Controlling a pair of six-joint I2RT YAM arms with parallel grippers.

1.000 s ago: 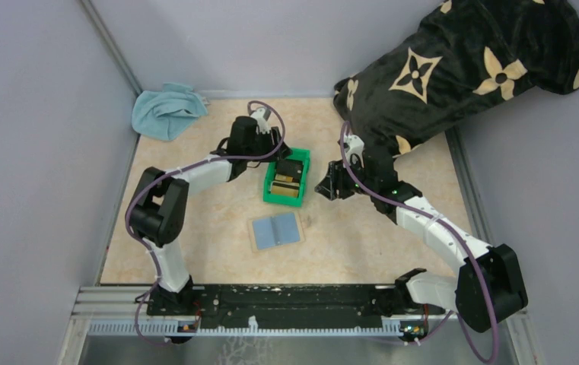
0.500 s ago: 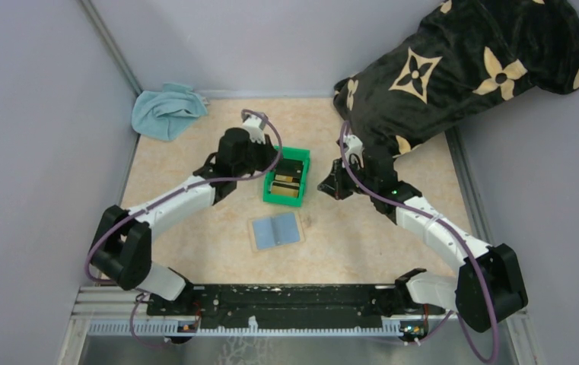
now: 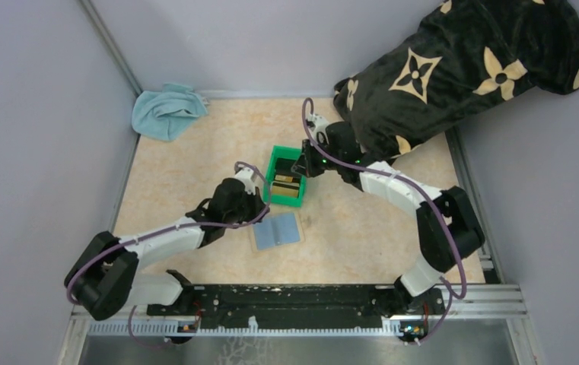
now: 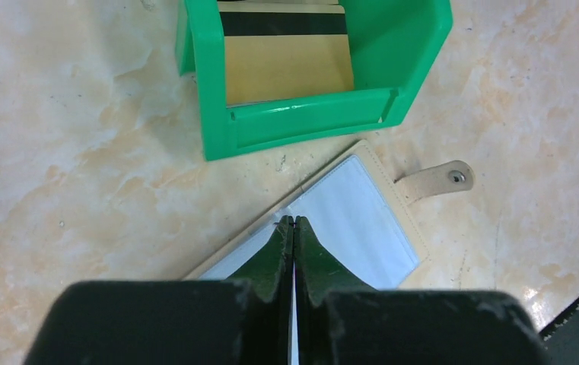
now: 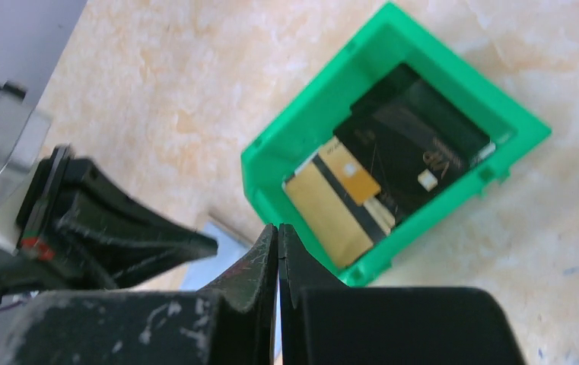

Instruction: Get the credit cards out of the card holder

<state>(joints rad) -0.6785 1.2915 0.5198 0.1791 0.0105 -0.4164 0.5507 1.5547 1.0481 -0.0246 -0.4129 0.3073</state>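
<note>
The card holder [image 3: 276, 230] lies open and flat on the table, blue-grey face up with a tan edge and snap tab [image 4: 438, 179]. Gold-tan and black credit cards [image 3: 287, 185] lie in the green bin [image 3: 278, 155] just beyond it. The left wrist view shows a gold card [image 4: 286, 72]. The right wrist view shows a black card [image 5: 415, 137] partly over a gold one [image 5: 332, 209]. My left gripper [image 4: 294, 220] is shut and empty, its tips over the holder's [image 4: 354, 220] middle fold. My right gripper [image 5: 278, 226] is shut and empty, above the bin's [image 5: 309, 129] far end.
A light blue cloth [image 3: 166, 110] is bunched in the far left corner. A large black bag with tan flower marks [image 3: 461, 68] fills the far right corner, close behind my right arm. Grey walls close in the left, back and right sides.
My left arm drew back from beside the bin to over the card holder and its jaws shut. My right arm swung left to the bin's far end and shut too.
</note>
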